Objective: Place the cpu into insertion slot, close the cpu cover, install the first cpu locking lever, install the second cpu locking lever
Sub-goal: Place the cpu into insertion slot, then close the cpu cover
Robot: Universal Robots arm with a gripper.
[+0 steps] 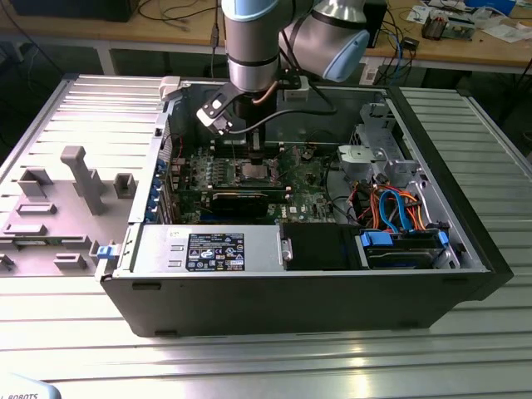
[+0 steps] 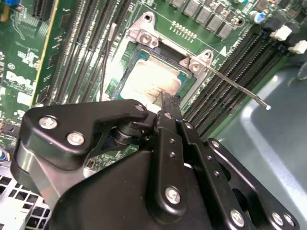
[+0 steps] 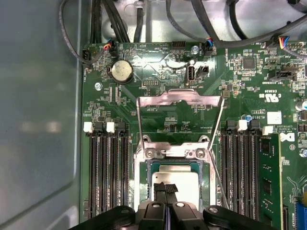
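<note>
Jaws pinched shut and empty, tips just above the cpu (image 3: 188,184) lying in the insertion slot (image 3: 139,187); cpu cover (image 3: 180,97) stands open, so closing it probably wants an even push on its raised edge.

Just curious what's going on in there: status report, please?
Black gripper shut, tips at the small silver-grey square cpu. Cpu lies in silver-rimmed insertion slot. Thin silver cpu cover frame stands open.

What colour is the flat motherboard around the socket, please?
The flat motherboard is green, best in the first wrist view.
</note>
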